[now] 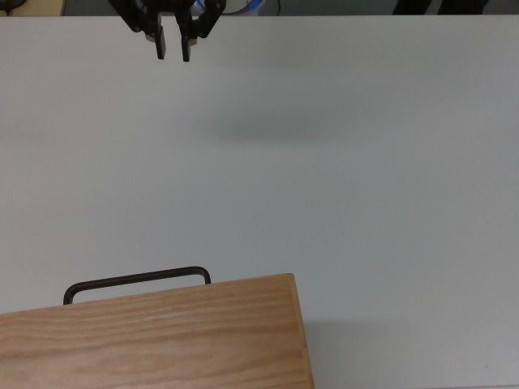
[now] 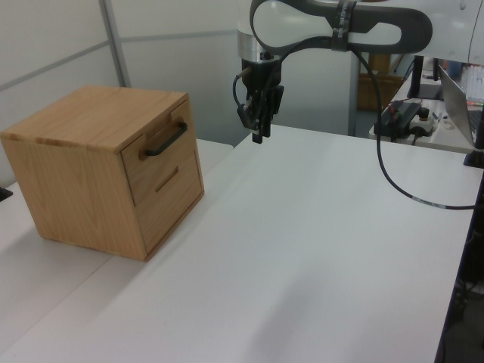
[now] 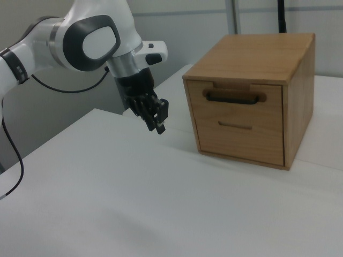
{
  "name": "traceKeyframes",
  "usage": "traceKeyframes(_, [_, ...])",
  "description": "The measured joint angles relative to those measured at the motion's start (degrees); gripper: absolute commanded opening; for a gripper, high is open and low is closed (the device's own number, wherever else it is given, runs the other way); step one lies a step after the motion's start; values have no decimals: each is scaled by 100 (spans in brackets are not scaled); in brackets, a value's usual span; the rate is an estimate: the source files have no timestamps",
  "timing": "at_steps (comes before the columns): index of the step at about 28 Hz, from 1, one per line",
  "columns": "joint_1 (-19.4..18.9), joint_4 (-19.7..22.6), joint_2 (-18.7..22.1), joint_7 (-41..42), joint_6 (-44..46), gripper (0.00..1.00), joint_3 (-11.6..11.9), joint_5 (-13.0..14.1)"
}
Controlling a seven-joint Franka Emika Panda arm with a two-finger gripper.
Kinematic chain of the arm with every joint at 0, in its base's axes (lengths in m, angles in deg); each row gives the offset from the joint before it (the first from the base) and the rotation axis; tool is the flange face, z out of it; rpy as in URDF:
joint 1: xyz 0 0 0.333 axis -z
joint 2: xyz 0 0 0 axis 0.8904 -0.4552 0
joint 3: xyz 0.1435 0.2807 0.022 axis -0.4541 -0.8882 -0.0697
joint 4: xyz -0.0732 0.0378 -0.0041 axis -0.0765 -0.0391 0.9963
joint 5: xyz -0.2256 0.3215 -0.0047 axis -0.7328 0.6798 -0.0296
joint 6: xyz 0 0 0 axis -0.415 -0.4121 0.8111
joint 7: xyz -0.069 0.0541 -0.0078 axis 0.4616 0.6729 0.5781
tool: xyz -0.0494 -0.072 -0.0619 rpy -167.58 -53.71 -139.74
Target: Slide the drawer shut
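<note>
The drawer (image 3: 238, 100) is the upper one in the wooden cabinet (image 3: 257, 51). Its front lies flush with the cabinet face, and its black bar handle (image 3: 235, 97) sticks out. The handle (image 1: 138, 279) also shows in the top view, past the edge of the cabinet's top (image 1: 154, 340). In the left view the drawer (image 2: 160, 138) faces right. My gripper (image 1: 173, 50) hangs above the white table, well away from the handle. It is open, with a small gap between its fingers and nothing in them. It shows as well in the left view (image 2: 259, 136) and the right view (image 3: 159, 126).
A lower drawer (image 3: 236, 138) with a slot pull sits under the upper one. The white table (image 2: 318, 249) stretches out in front of the cabinet. A black cable (image 2: 393, 189) hangs from the arm over the table's far side. Equipment (image 2: 404, 113) stands behind the table.
</note>
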Motion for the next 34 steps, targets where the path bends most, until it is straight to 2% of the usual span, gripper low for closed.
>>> traceKeyframes(25, [1, 0, 33, 23, 13, 100, 64, -7])
traceKeyframes(34, [-5, -1, 42, 28, 554, 100, 75, -7])
